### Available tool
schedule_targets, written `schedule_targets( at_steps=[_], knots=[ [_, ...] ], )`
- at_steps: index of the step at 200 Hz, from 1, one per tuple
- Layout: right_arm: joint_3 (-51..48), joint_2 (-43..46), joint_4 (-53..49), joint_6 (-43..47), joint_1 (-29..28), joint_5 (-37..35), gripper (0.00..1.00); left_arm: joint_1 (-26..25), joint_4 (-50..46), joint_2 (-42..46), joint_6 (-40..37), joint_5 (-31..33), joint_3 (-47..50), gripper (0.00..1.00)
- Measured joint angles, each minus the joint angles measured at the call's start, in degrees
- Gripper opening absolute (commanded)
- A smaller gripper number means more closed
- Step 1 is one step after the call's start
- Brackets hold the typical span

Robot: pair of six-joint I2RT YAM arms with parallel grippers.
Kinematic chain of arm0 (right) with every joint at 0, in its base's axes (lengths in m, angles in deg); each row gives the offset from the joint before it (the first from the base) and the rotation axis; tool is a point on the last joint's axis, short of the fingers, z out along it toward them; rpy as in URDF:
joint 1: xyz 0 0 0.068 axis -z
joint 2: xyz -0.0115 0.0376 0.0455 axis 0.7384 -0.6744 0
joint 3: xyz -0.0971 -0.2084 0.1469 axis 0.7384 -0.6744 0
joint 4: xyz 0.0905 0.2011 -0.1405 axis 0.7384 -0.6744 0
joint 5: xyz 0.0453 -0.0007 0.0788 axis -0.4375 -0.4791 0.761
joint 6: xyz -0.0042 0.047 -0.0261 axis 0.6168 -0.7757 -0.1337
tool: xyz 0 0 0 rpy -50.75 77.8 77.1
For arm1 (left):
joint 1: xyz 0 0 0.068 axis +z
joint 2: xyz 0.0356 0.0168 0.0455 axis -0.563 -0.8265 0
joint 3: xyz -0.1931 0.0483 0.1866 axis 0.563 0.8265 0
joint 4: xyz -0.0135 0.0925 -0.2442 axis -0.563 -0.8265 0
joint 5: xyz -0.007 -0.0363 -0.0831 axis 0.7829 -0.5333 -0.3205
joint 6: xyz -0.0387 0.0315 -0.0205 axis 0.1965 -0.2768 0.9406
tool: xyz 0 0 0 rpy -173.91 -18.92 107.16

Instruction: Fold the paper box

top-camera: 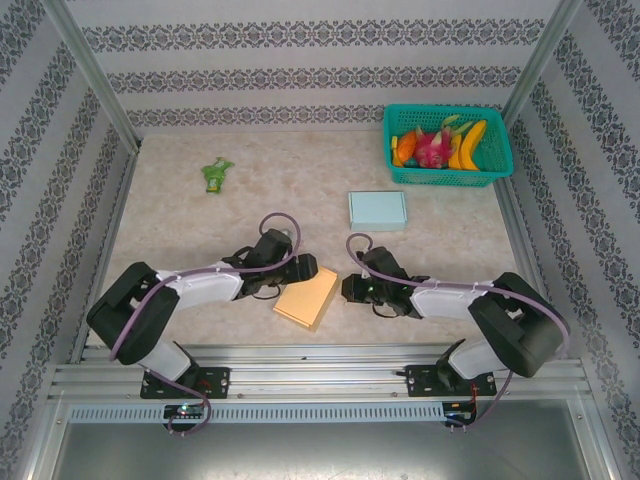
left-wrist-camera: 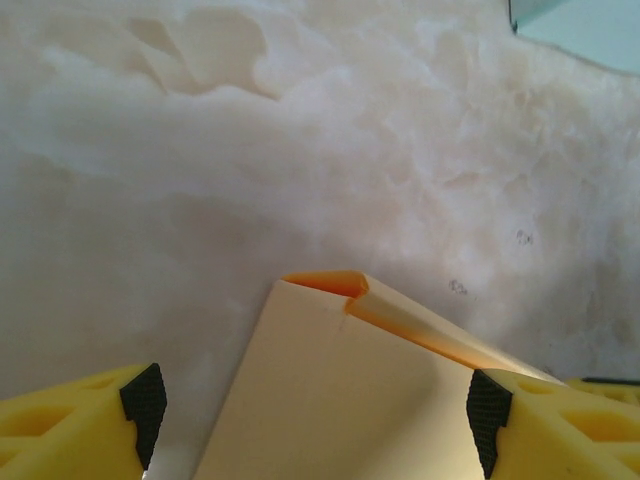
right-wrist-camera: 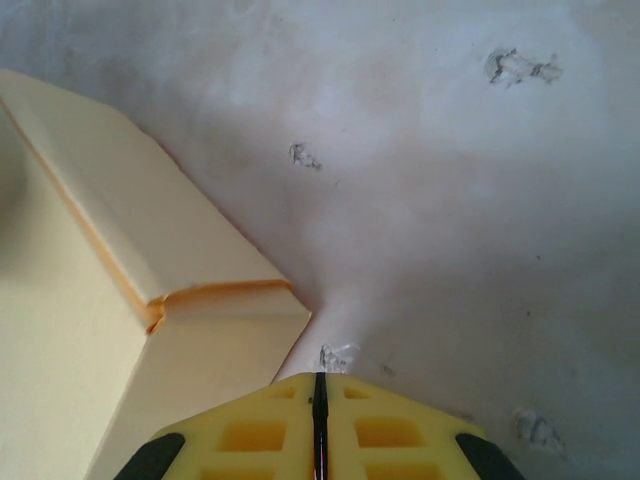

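Note:
The paper box point(top-camera: 308, 297) is a flat pale orange carton lying on the table between the two arms. My left gripper point(top-camera: 300, 268) sits at its far left edge and stands open. In the left wrist view the box point(left-wrist-camera: 340, 400) lies between the black pads point(left-wrist-camera: 145, 400), its raised side flap running up to the right pad while the left pad stays apart from it. My right gripper point(top-camera: 350, 288) is just to the right of the box, shut with nothing in it. In the right wrist view the closed fingertips point(right-wrist-camera: 320, 385) point at the table beside the box's folded corner point(right-wrist-camera: 220, 300).
A light blue box point(top-camera: 378, 210) lies further back on the table, its corner point(left-wrist-camera: 590, 30) visible in the left wrist view. A green basket point(top-camera: 498, 170) of fruit stands at the back right. A small green item point(top-camera: 215, 173) lies at the back left. Metal rails border the table.

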Motion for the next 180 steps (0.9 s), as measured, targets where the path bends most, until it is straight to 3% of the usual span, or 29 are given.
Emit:
schedule_targets(
  at_steps=[43, 113, 180],
  knots=[
    [0.61, -3.15, 3.04, -1.20, 0.59, 1.99, 0.09, -4.20, 0.04, -3.89, -0.04, 1.16, -3.23, 0.81],
    [0.24, -5.42, 7.58, -4.83, 2.69, 5.62, 0.09, -4.48, -1.73, -5.27, 0.83, 3.15, -5.70, 0.82],
    [2.25, -4.76, 11.63, -2.82, 5.31, 4.35, 0.10, 5.07, -0.83, -5.44, 0.85, -1.79, -6.93, 0.84]
  ],
)
